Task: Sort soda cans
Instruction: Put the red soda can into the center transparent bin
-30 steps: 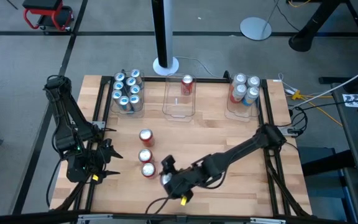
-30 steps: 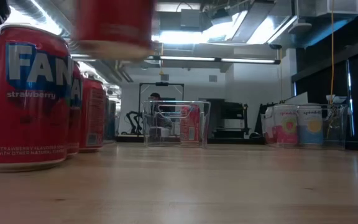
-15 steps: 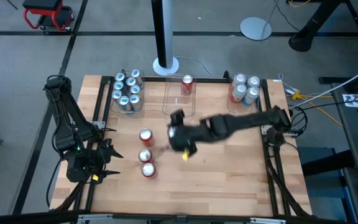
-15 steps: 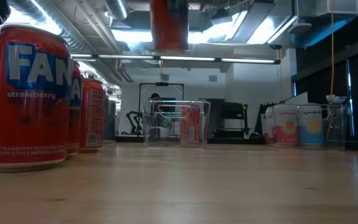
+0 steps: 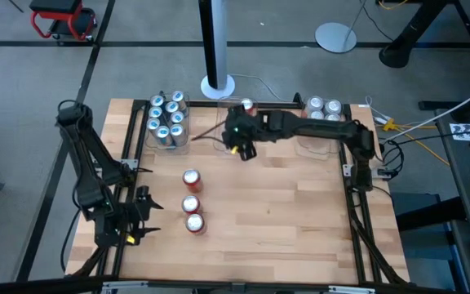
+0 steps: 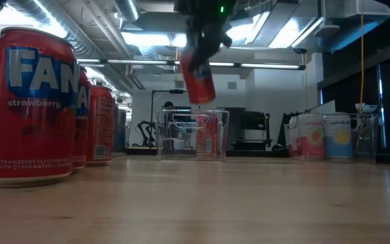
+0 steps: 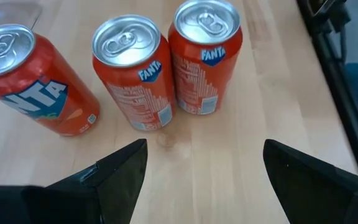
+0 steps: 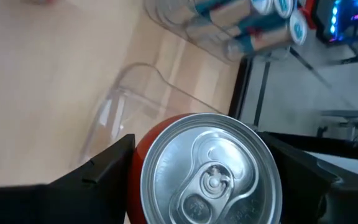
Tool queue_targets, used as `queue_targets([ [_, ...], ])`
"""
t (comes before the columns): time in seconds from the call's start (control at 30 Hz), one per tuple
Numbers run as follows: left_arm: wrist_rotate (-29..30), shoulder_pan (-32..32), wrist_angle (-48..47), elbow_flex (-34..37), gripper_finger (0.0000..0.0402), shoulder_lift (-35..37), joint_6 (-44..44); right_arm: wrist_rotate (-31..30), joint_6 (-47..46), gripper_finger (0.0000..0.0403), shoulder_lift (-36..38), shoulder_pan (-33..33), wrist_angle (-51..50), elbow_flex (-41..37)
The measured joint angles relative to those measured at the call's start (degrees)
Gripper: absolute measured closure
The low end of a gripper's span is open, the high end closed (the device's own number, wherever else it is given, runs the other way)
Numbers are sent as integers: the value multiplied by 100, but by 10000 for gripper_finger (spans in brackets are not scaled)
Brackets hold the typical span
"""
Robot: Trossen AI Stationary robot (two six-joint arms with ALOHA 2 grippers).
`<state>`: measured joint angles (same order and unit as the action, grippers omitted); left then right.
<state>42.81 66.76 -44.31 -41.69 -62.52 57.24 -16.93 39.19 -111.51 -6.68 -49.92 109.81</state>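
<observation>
I see right gripper (image 5: pixel 237 137) with fingers clamped on red can (image 6: pixel 198 76), tilted, above middle clear bin (image 5: pixel 235 140) at far tabletop edge. Left gripper (image 5: pixel 137 219) near left, fingers apart, empty, beside three red cans (image 7: pixel 135 71).

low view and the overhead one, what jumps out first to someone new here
A red Fanta can hangs tilted in the air, clamped in the right tool above the middle clear bin. Three more red Fanta cans stand in a row on the wooden table, in front of the open left tool.
</observation>
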Motion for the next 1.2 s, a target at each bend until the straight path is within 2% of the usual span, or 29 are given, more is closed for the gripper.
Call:
queue_targets([
  [0.23,0,0,-2,2,94,-133,-5,385,63,118,-8,-575,1179,-769],
  [0.47,0,0,-3,2,94,-133,56,607,16,118,-11,-1017,1620,-1399],
  [0.6,0,0,-10,2,94,-133,56,1152,12,118,-11,-1200,1976,-1672],
  [0.77,0,0,-4,2,94,-133,100,1454,31,118,-11,-1361,2405,-1945],
  [1.0,0,0,-5,2,94,-133,125,1581,147,118,-11,-1615,2677,-2367],
  [1.2,83,0,-3,4,94,-133,115,2032,142,118,-6,-1887,3493,-2830],
])
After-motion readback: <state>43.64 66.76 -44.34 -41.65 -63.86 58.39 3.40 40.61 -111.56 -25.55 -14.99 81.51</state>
